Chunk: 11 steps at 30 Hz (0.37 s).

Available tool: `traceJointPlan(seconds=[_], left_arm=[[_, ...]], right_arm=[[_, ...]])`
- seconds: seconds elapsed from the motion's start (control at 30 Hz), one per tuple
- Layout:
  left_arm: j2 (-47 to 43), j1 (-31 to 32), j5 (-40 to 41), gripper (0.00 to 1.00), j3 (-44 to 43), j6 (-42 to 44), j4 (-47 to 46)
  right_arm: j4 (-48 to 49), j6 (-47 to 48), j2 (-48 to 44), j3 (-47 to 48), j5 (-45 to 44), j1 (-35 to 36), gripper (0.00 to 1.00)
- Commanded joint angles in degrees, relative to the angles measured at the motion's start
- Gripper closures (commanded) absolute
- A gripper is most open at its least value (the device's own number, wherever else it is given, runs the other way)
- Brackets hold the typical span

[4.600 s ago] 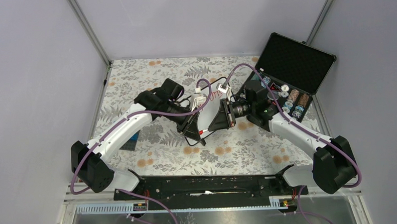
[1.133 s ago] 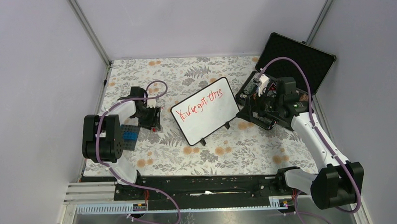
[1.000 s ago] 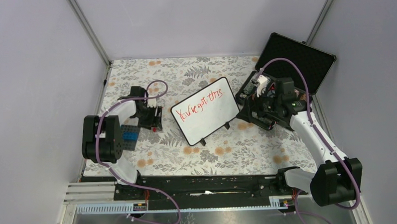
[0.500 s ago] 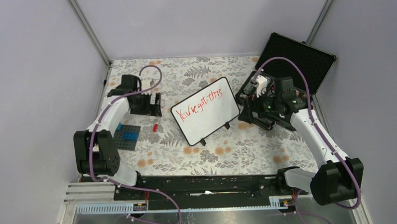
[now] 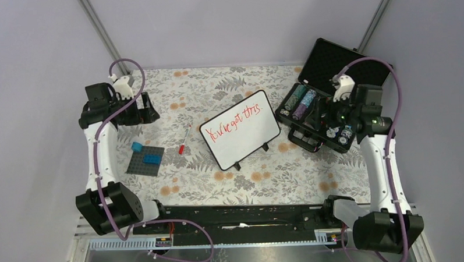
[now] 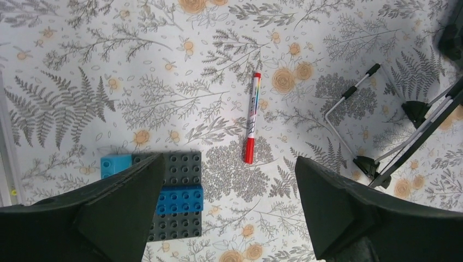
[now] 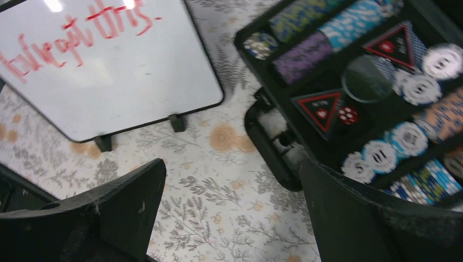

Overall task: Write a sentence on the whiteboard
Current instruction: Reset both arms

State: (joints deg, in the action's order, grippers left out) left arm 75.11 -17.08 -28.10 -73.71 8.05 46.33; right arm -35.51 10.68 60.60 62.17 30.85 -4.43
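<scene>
even bright light; right wrist view blurred, glare on whiteboard (image 7: 109, 71).

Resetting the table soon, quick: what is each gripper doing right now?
Left gripper: open, holding nothing.
Right gripper: open, holding nothing.

Whiteboard (image 5: 239, 129) ctr, marker (image 5: 184, 139) just L, case (image 5: 345, 73) R w/ chips (image 5: 301, 102)

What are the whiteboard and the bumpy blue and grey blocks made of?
The whiteboard looks like a smooth, glossy coated panel: lights glare off it in the right wrist view; its thin black rim is probably plastic. The blocks look like hard moulded plastic: rows of round studs, flat solid colours, a slight sheen.
</scene>
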Motion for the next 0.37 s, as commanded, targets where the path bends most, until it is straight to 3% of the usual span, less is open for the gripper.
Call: traceJointPlan(seconds=[0.0, 0.13, 0.33], left_arm=[[-2.4, -2.9, -3.6, 0.01, 2.7, 1.9, -1.2], [-3.7, -3.2, -1.5, 0.01, 6.2, 2.4, -3.3], [-3.0, -3.2, -0.7, 0.01, 8.9, 3.0, -5.5]], right_arm=[[-1.3, 1.5, 3.0, 1.4, 1.3, -8.2, 0.01], [0.2, 2.8, 4.6, 0.4, 1.8, -12.1, 0.00], [3.5, 3.0, 4.9, -3.6, 1.8, -12.4, 0.00]])
